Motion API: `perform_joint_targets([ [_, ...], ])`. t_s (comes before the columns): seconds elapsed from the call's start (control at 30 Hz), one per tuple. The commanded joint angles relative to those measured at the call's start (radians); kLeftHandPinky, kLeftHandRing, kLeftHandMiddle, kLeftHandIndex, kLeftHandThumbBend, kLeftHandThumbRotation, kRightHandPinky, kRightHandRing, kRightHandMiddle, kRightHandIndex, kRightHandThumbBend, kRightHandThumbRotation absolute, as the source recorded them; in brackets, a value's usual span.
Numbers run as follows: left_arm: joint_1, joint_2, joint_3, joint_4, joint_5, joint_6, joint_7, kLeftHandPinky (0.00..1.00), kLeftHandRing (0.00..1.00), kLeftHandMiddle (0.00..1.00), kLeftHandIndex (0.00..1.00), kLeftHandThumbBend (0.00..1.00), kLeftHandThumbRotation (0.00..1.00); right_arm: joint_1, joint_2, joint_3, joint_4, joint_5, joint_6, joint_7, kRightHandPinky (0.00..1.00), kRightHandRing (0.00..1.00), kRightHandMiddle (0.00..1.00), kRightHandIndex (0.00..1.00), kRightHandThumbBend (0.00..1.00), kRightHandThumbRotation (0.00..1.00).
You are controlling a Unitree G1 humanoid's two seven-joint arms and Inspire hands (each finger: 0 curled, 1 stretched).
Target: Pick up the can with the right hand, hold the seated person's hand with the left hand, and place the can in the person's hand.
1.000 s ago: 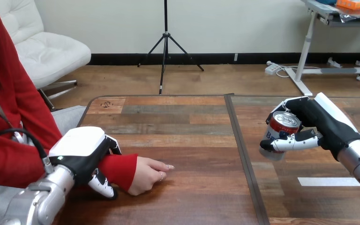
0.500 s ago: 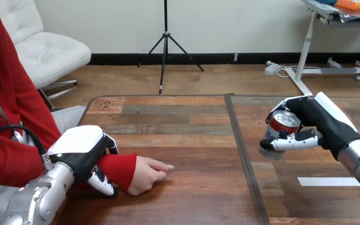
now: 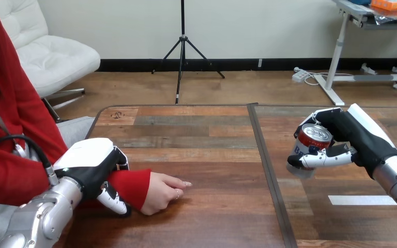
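**A:** How far along are you?

**B:** Your right hand [image 3: 352, 140] has the can [image 3: 312, 137]. The thumb lies across its front and the fingers wrap round the back, with the can upright over the right part of the bench [image 3: 212, 155]. I can't tell whether its base has cleared the wood.

**A:** And the left?

**B:** Your left hand [image 3: 89, 165] sits over the red sleeve [image 3: 130, 186] at the wrist, thumb curled in against the near side. I'd call that clasping the wrist rather than the hand proper. The person's hand [image 3: 161, 192] rests on the bench, knuckles up, fingers loosely closed.

**A:** So what's left?

**B:** By my reckoning the pickup and the hold are done. The can is well apart from the person's hand, with the middle of the bench between them. You have yet to carry it across. That hand will likely need to turn palm up and open before you can set the can in it and let go.
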Motion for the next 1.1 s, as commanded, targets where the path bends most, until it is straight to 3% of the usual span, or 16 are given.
perform_joint_targets([
  [0.0, -0.043, -0.004, 0.006, -0.03, -0.034, -0.007, -0.004, 0.22, 0.29, 0.38, 0.4, 0.79, 0.0, -0.098, 0.005, -0.023, -0.015, 0.016, -0.02, -0.015, 0.35, 0.4, 0.46, 0.5, 0.69, 0.0],
  [0.37, -0.028, 0.001, 0.04, -0.094, -0.09, -0.046, 0.024, 0.23, 0.28, 0.37, 0.4, 0.75, 0.0, -0.112, 0.018, -0.015, -0.022, 0.006, 0.015, -0.021, 0.37, 0.4, 0.46, 0.51, 0.68, 0.0],
  [0.53, -0.024, 0.002, 0.057, -0.125, -0.113, -0.066, 0.039, 0.22, 0.28, 0.36, 0.39, 0.77, 0.0, -0.126, 0.026, -0.011, -0.008, 0.001, 0.009, -0.028, 0.37, 0.4, 0.46, 0.51, 0.68, 0.0],
  [0.73, -0.019, 0.001, 0.079, -0.194, -0.128, -0.051, 0.033, 0.23, 0.29, 0.37, 0.39, 0.79, 0.0, -0.143, 0.04, -0.007, 0.004, -0.007, 0.004, -0.038, 0.37, 0.4, 0.46, 0.51, 0.67, 0.0],
  [1.07, -0.027, -0.014, 0.122, -0.273, -0.172, -0.084, 0.069, 0.24, 0.3, 0.37, 0.38, 0.82, 0.0, -0.175, 0.074, -0.002, 0.003, 0.0, 0.038, -0.029, 0.38, 0.41, 0.47, 0.51, 0.66, 0.0],
])
